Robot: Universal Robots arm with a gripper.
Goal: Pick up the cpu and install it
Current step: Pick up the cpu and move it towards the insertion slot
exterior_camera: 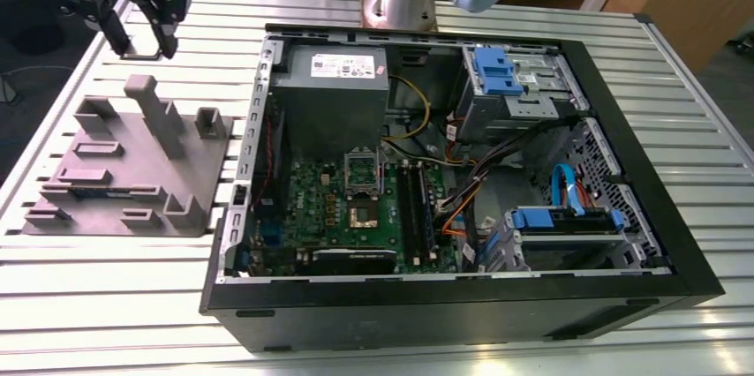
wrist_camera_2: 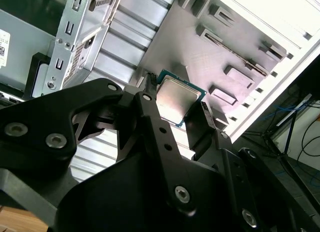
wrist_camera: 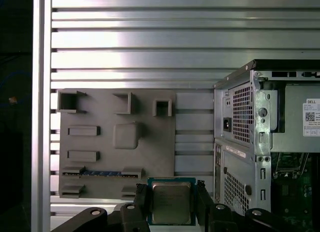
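– At the exterior view's upper left, over the slatted table (exterior_camera: 106,305), is that the gripper (exterior_camera: 141,39)?
– Yes. It hangs black and pointing down, past the far end of the grey fixture block (exterior_camera: 118,164). Its upper part is cut off by the picture edge. I can't make out what sits between the tips from there.
– Where's the cpu, then?
– In the first wrist view the cpu (wrist_camera: 171,202) is pinched by two opposite edges, with its metal top facing the camera. The claw is narrow and clamped on it. The chip's lower edge is in view.
– And the second wrist view?
– Same hold. The chip is tilted in the picture and one corner is hidden behind a black link. The fixture block lies well behind it, not touching.
– Is the computer case (exterior_camera: 471,305) open?
– Side's off. It sits just beside the block on the exterior view's right, with the green board (exterior_camera: 353,208) inside. The socket there is too small to read. The chip is well apart from it.
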